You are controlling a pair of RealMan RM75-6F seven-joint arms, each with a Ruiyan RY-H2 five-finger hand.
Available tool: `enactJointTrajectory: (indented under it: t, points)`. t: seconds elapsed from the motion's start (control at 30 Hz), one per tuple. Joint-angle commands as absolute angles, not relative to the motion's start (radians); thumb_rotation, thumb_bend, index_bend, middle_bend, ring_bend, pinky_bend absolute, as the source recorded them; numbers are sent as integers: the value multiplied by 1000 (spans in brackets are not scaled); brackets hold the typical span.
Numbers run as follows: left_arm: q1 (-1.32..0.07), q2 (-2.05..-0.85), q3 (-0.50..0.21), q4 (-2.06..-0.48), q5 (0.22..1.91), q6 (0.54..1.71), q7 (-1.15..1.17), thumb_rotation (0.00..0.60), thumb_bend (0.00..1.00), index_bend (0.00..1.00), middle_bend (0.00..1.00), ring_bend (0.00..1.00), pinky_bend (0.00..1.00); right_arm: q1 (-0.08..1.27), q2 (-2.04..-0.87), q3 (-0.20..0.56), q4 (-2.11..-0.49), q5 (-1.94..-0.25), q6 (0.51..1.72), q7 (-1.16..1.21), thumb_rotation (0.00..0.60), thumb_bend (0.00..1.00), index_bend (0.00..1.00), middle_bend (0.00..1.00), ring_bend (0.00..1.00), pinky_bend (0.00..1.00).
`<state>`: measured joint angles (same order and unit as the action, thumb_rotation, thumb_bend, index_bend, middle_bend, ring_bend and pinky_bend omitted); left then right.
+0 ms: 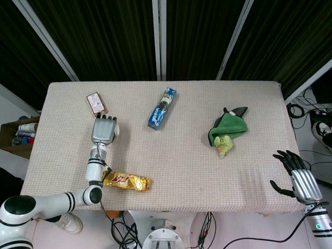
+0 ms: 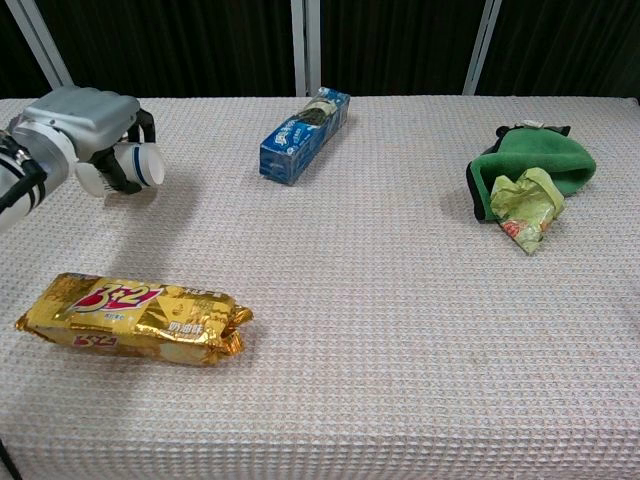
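My left hand point(image 1: 104, 130) grips a small white cup point(image 2: 138, 165) lying on its side on the tablecloth at the left of the table. The chest view shows the same left hand point(image 2: 88, 122) wrapped over the cup, with its shadow on the cloth below. A small brown packet point(image 1: 96, 102) lies just beyond the hand. A gold snack packet point(image 1: 126, 181) point(image 2: 135, 318) lies nearer than the hand, close to the front edge. My right hand point(image 1: 301, 179) hangs off the table's near right corner, fingers spread, holding nothing; only the head view shows it.
A blue biscuit pack point(image 1: 162, 108) point(image 2: 305, 135) lies at the middle back. A green cloth point(image 1: 231, 126) point(image 2: 545, 165) with a crumpled yellow-green wrapper point(image 1: 223, 145) point(image 2: 525, 205) sits at the right. A cardboard box point(image 1: 15, 136) stands on the floor at the left.
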<state>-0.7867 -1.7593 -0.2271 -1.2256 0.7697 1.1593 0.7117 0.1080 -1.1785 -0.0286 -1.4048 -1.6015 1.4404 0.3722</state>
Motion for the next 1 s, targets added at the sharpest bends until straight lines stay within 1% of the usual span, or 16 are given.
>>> enactJointTrajectory:
  t: [0.03,0.13,0.17,0.3,0.4,0.47,0.57,0.73,0.87,1.0]
  points:
    - [-670,-1751,-347,-1255,938,1115,46,600,336,470,467,327,202,108,-1178,-28,-1406,-1602,1442,371,600,214,173,125,11,84]
    - [-630,-1755,-397,-1245,951,1051,-230,600,325,449,437,304,200,109,-1178,-28,-1407,-1603,1439,368,600,214,173,125,11,83]
    - [-622,-1760,-403,-1229,959,1040,-283,600,322,441,429,293,199,110,-1179,-28,-1408,-1603,1438,367,600,214,174,125,11,84]
    - [-604,-1803,-399,-1117,1016,1029,-442,600,280,422,401,249,197,112,-1178,-27,-1412,-1603,1435,362,600,214,174,125,11,84]
    - [-597,-1824,-386,-1062,1045,1022,-499,600,250,419,397,242,194,112,-1175,-26,-1417,-1602,1435,357,600,214,173,125,11,84]
    - [-592,-1838,-374,-1027,1064,1020,-522,600,232,412,392,238,193,112,-1174,-25,-1421,-1601,1435,353,600,214,173,125,11,84]
    - [-588,-1852,-359,-993,1081,1015,-530,600,221,370,372,225,191,113,-1172,-26,-1428,-1602,1433,346,600,214,174,125,11,83]
    - [-576,-1858,-344,-975,1090,1037,-466,600,218,316,311,184,185,111,-1170,-26,-1437,-1605,1438,339,600,214,173,125,11,84]
    - [-560,-1834,-321,-1001,1114,1071,-390,600,218,248,233,136,177,109,-1167,-27,-1441,-1607,1443,336,600,214,173,125,11,83]
    - [-533,-1780,-308,-1077,1147,1133,-328,600,217,211,195,119,164,107,-1164,-27,-1444,-1611,1449,334,600,214,173,125,11,84]
